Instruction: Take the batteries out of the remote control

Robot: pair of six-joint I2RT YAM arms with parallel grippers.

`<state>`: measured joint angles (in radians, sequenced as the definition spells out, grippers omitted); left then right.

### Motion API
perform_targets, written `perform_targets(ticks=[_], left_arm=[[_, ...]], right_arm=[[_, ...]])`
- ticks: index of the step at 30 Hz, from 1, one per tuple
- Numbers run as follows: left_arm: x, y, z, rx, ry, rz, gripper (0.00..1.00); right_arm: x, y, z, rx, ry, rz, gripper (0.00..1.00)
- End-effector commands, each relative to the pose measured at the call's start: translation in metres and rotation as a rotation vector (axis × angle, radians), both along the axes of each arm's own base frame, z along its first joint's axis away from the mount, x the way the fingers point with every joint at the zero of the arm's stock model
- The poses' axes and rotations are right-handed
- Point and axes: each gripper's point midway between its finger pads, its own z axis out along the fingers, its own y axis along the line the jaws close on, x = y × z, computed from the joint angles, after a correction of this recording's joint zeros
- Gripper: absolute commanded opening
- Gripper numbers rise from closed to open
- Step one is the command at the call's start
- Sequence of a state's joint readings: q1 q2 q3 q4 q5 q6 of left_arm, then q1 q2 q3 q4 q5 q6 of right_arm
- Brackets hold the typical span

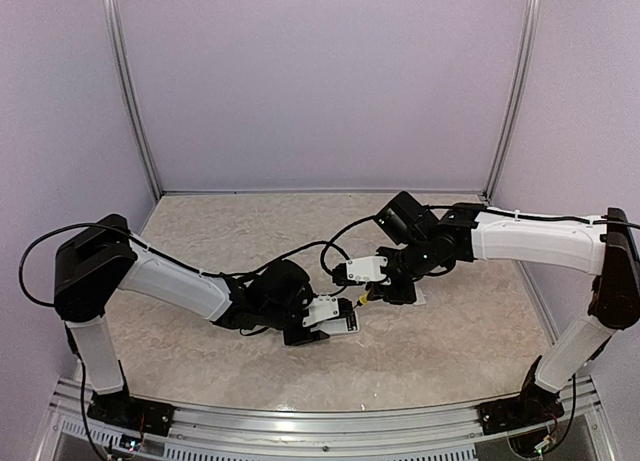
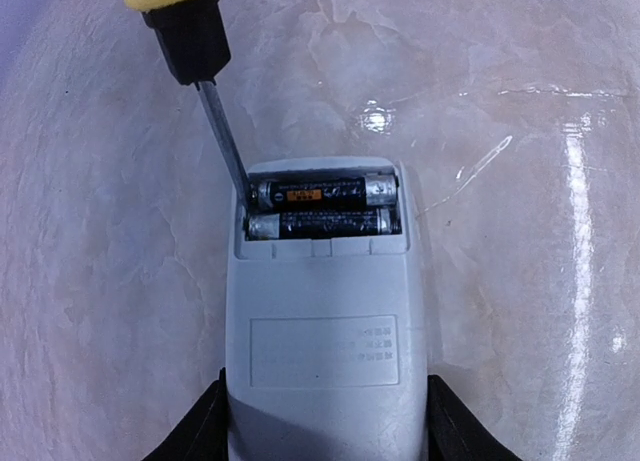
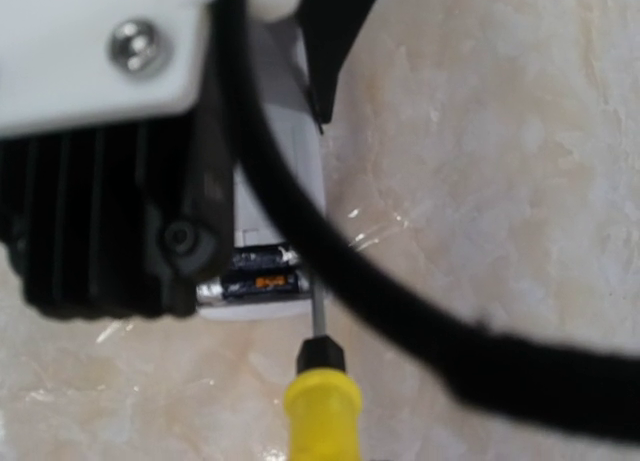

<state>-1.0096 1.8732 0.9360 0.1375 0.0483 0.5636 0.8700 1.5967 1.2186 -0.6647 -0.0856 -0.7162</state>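
- From the top external camera, the remote control (image 1: 343,317) is seen over the middle of the table (image 1: 460,341), at the tip of the left gripper (image 1: 330,321), whose arm is stretched low and rightward. The right gripper (image 1: 378,293) is found just beyond it, its arm bent in from the right with the wrist tipped down. The yellow-handled screwdriver (image 1: 362,299) is aimed at the remote's far end.
- In the left wrist view, the left jaws are seen clamped on the remote's long sides at its near end. The compartment (image 2: 325,206) at the far end is uncovered, and the batteries (image 2: 322,222) are lying in it side by side, their long axes across the remote's width. The blade comes down from the upper left, and its tip is set at the left end of the farther battery, against the compartment wall. The coming pry is judged to turn on that contact.
- In the right wrist view, the right fingers are not shown. The handle rises from the bottom edge, so the jaws are judged closed on it. The batteries lie straight ahead, crosswise to the shaft, partly hidden by a black cable (image 3: 420,331).
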Motion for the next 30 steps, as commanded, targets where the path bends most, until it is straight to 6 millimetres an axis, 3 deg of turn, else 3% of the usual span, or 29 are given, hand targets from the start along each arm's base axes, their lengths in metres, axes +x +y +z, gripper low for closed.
perform_targets(ticks=[1, 11, 14, 19, 30], left_arm=[[-0.013, 0.015, -0.020, 0.086, 0.034, -0.019, 0.08], [-0.013, 0.015, -0.019, 0.083, 0.032, -0.021, 0.08], [-0.011, 0.016, -0.018, 0.088, 0.013, -0.013, 0.08], [-0.006, 0.020, -0.015, 0.102, -0.036, 0.007, 0.08], [0.007, 0.027, 0.012, 0.117, -0.236, 0.069, 0.05]], right_arm=[[0.005, -0.005, 0.006, 0.015, -0.016, -0.029, 0.00], [0.004, 0.006, -0.008, 0.025, 0.033, -0.015, 0.00], [-0.004, -0.001, -0.022, -0.041, 0.061, 0.021, 0.00], [-0.006, -0.013, -0.017, -0.098, 0.054, 0.013, 0.00], [-0.038, -0.015, -0.027, -0.120, 0.253, 0.024, 0.00]])
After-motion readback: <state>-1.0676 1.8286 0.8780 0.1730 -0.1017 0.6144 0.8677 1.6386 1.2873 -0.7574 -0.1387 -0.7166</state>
